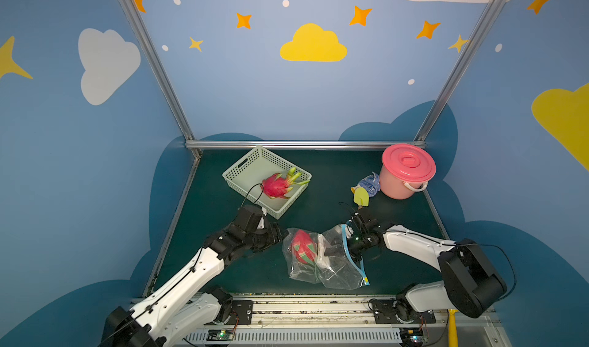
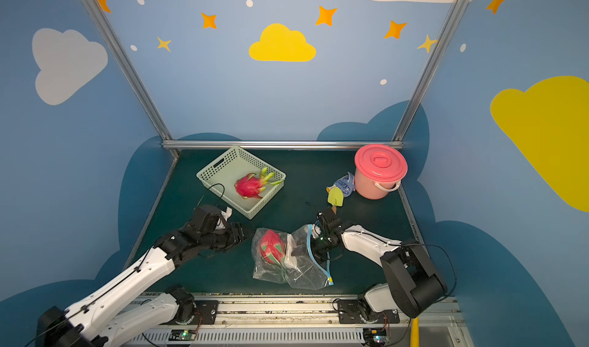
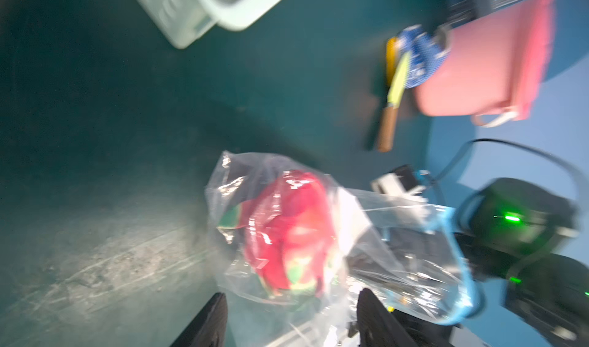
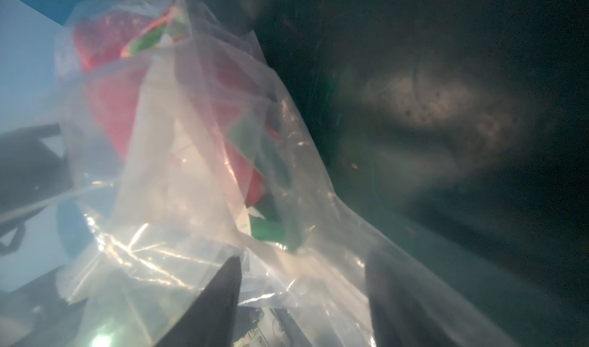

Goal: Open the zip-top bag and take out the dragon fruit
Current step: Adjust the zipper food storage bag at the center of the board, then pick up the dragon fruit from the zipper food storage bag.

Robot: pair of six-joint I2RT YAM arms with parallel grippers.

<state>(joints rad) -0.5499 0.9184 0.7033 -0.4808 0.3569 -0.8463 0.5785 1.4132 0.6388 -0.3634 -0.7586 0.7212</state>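
Sitting seemingly inside zip-top bag (image 1: 338, 272) mouth, right claw (image 1: 331, 249), left claw (image 1: 282, 237) beside

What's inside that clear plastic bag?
The bag holds a red dragon fruit with green scales; the right gripper reaches in through its mouth. A white label and creases hide part of the fruit.

We count, same tally in both top views: 2 dragon fruits, namely bagged dragon fruit (image 1: 301, 246) and loose dragon fruit (image 1: 276, 186). 1 zip-top bag (image 1: 338, 267) with 1 blue zip strip (image 1: 344, 234), 1 yellow end tab (image 1: 366, 279), 1 white label (image 1: 322, 257). 1 pale green basket (image 1: 243, 165). 1 pink bucket (image 1: 398, 187), 1 lid (image 1: 408, 162) on it. 1 yellow-green spatula (image 1: 361, 198). 1 blue patterned item (image 1: 369, 184), kind unclear to us. 2 grippers: left gripper (image 1: 279, 236), right gripper (image 1: 331, 250).
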